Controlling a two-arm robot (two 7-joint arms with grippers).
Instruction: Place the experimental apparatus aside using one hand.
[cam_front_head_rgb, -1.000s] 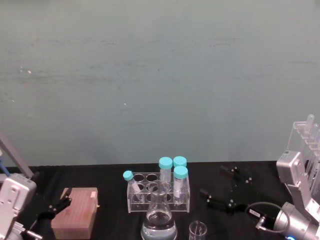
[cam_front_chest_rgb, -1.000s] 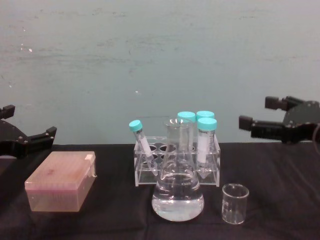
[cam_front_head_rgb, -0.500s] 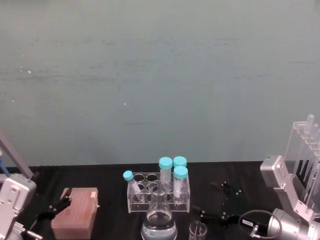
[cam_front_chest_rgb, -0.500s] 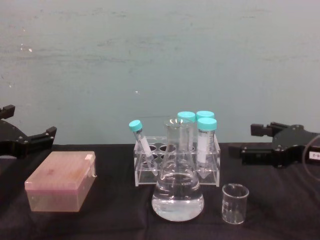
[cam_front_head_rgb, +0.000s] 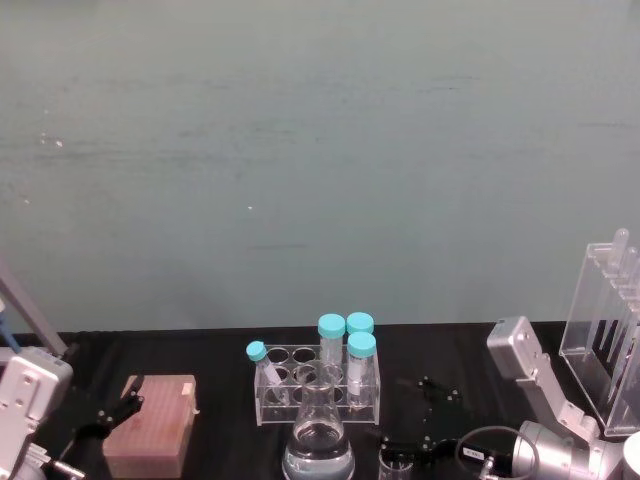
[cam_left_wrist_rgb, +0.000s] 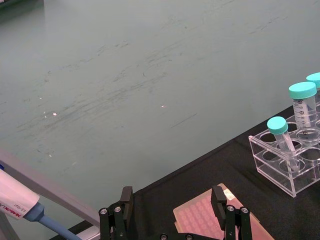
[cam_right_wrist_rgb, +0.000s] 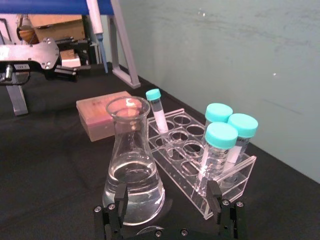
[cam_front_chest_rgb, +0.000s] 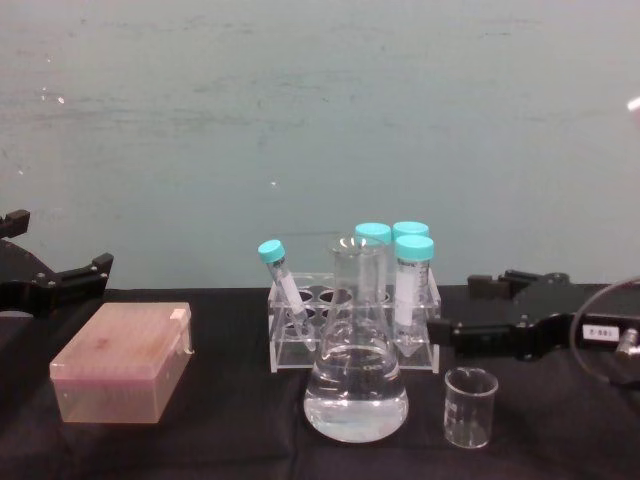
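**Your right hand had dropped in beside the conical flask, fingers apart and empty.**
Within the last second it came from high on the right to just right of the flask, above and behind the small beaker. A first pick looked close, and nothing was set aside yet. The capped-tube rack stood behind the flask on the desk. The right wrist view confirmed spread fingers facing the flask. The head view added the tall clear rack well right of it. Your left hand hung open far to the left, by the pink box.
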